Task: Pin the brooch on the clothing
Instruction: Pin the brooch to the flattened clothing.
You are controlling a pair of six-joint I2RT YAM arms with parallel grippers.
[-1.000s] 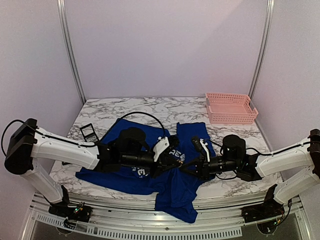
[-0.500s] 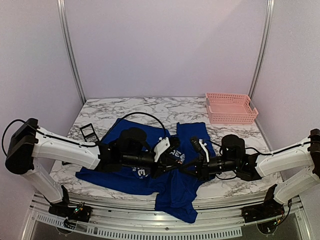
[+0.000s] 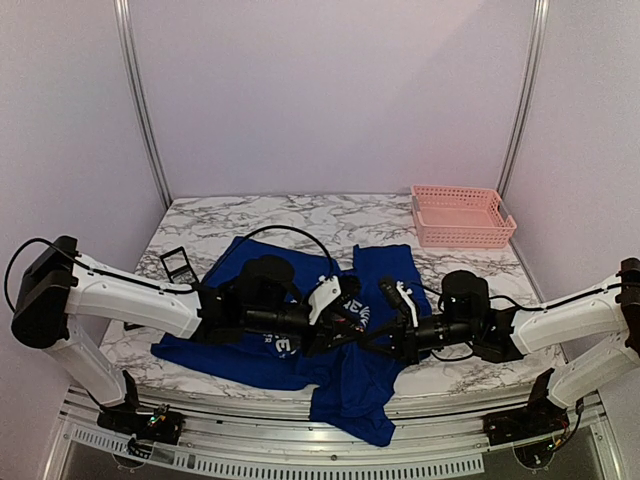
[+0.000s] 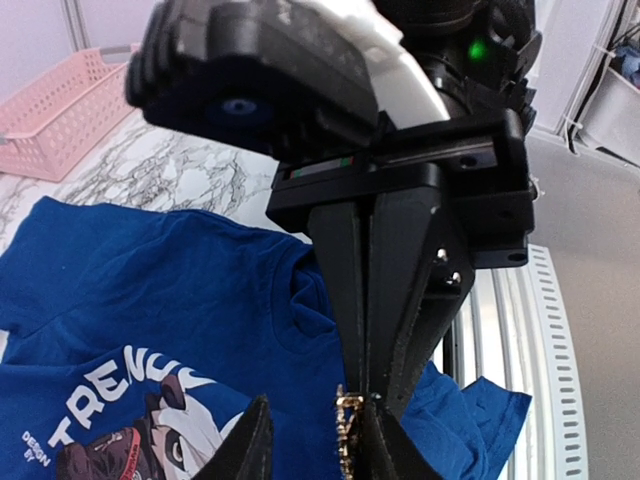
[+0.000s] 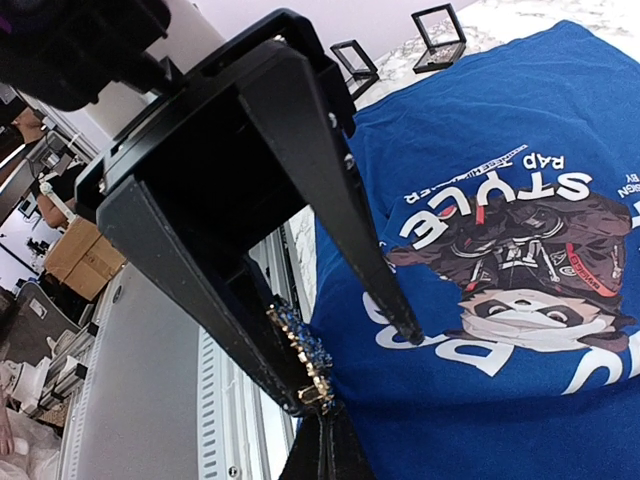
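Nearest us, a fold of the royal-blue T-shirt (image 3: 350, 400) spills over the near edge of the marble table (image 3: 300, 212). The rest lies spread flat on the marble.

Just beyond that edge, both arms lie low and stretched inward. Their forearms are almost level, and the wrists meet nose to nose over the middle of the shirt.

The left gripper (image 4: 312, 440) comes in from the left with its jaws parted, a clear gap between the two black fingers. The right gripper (image 5: 321, 432) comes in from the right, fingers pressed flat together, their tips pinching the gold end of the brooch (image 5: 300, 358). It's a short bar of blue stones in a gold setting. It sits over the shirt between the left fingers, lying along the inside of one of them. Whether it touches the cloth, I can't tell.

Under the grippers is the chest print. The right wrist view gives big white "STYLE" with a smaller "RAP", upside down there, arched around a panda-like face. The left wrist view shows "TREN" curving round the same picture.

Farther back on the left, a small black open box (image 3: 176, 262) sits on the marble. In the far right corner is a pink basket (image 3: 460, 218).
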